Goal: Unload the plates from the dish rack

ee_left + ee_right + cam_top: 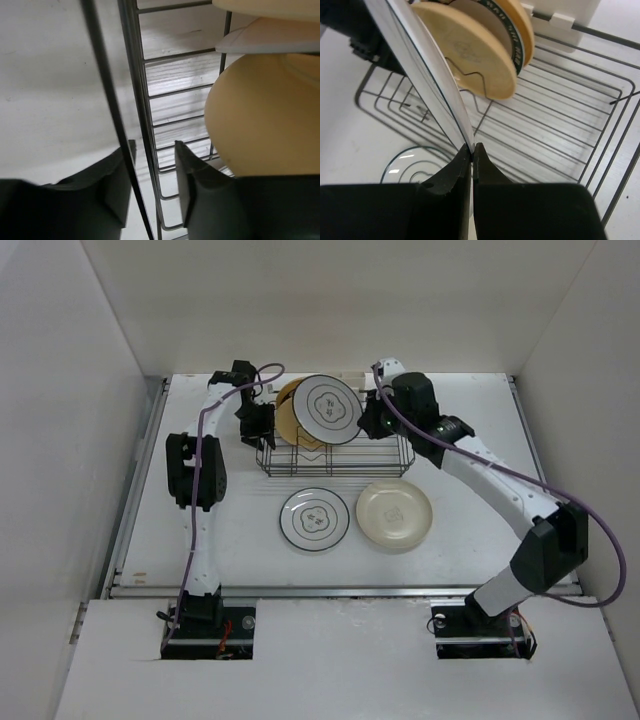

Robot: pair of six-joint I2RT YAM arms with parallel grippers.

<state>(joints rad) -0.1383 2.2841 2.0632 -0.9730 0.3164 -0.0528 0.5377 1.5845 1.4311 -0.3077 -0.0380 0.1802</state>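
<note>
White round plate (327, 410) pinched edge-on by right claw (471, 146); left claw (154, 146) spread astride wire dish rack (372, 456).

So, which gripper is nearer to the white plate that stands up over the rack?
Right. The right gripper has its jaws shut on the white plate's rim; the left gripper straddles the dish rack's left wall.

Yellow-orange plate (286, 415) in the dish rack (335, 465), largely behind the white ringed plate (328, 408).
</note>
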